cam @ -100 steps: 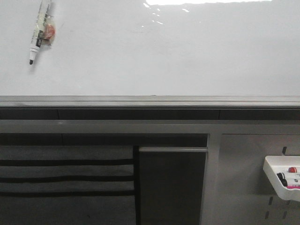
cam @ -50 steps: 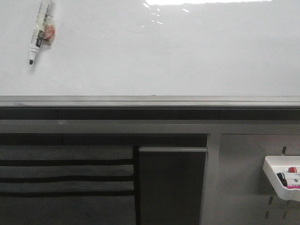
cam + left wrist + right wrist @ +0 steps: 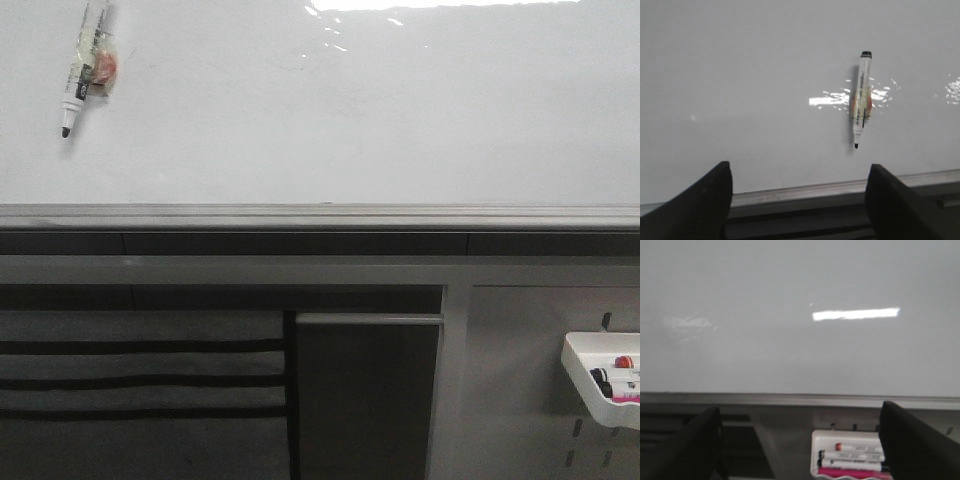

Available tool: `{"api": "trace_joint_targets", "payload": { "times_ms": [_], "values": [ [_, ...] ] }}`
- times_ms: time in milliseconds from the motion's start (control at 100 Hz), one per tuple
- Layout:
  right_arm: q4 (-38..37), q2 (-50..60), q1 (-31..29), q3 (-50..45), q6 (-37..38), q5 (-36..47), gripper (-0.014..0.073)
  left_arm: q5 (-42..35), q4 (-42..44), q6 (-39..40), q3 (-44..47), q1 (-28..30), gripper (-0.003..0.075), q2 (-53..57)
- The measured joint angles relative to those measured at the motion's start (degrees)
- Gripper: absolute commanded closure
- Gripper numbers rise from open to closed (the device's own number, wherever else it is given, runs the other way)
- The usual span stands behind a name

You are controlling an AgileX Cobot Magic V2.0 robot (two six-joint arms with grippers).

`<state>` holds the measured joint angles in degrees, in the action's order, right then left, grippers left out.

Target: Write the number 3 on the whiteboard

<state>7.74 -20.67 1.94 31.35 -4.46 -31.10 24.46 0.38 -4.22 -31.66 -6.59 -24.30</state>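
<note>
The whiteboard (image 3: 350, 110) is a large glossy white board with glare and a grey metal rail (image 3: 320, 215) along its lower edge. It also shows in the left wrist view (image 3: 750, 90) and the right wrist view (image 3: 790, 350). No digit 3 shows on it. A black-tipped white marker (image 3: 83, 70) hangs on the board at the upper left, tip down, also in the left wrist view (image 3: 861, 99). My left gripper (image 3: 799, 200) is open and empty, set back from the board below the marker. My right gripper (image 3: 800, 440) is open and empty. Neither gripper shows in the front view.
A small white tray (image 3: 603, 392) with several markers hangs at the lower right under the rail, also in the right wrist view (image 3: 852, 454). A dark cabinet panel (image 3: 365, 395) and slatted grey front (image 3: 140, 380) lie below the board.
</note>
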Motion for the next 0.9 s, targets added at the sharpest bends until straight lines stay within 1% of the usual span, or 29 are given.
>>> {"api": "trace_joint_targets", "payload": {
  "times_ms": [170,240,310,410,510,760,900],
  "values": [
    [14.9,-5.7,3.6,2.7,-12.9,-5.1,0.0022,-3.4,-0.4,-0.4,-0.4,-3.7,0.0206,-10.2],
    [19.7,-8.1,5.7,3.4,-17.5,-6.7,0.0022,-5.8,-0.4,-0.4,-0.4,-5.0,0.0206,-14.9],
    [22.5,-10.3,7.7,3.5,-20.3,-7.3,0.0022,-8.9,-0.4,-0.4,-0.4,-6.0,0.0206,-19.6],
    [23.7,-12.5,10.1,3.5,-21.6,-7.3,0.0022,-14.0,-0.4,-0.4,-0.5,-7.0,0.0206,-26.1],
    [24.0,-13.9,11.5,3.5,-22.1,-7.2,0.0022,-17.5,-0.4,-0.5,-1.7,-7.1,0.0206,-32.9],
    [24.1,-14.3,11.7,3.5,-22.3,-6.2,0.0022,-24.5,-0.4,-0.5,-7.6,-7.4,0.0206,-46.2],
    [24.2,-14.3,11.7,3.5,-22.4,-6.1,0.0022,-26.2,-0.4,-0.6,-11.2,-8.4,0.0206,-52.0]
  ]
}}
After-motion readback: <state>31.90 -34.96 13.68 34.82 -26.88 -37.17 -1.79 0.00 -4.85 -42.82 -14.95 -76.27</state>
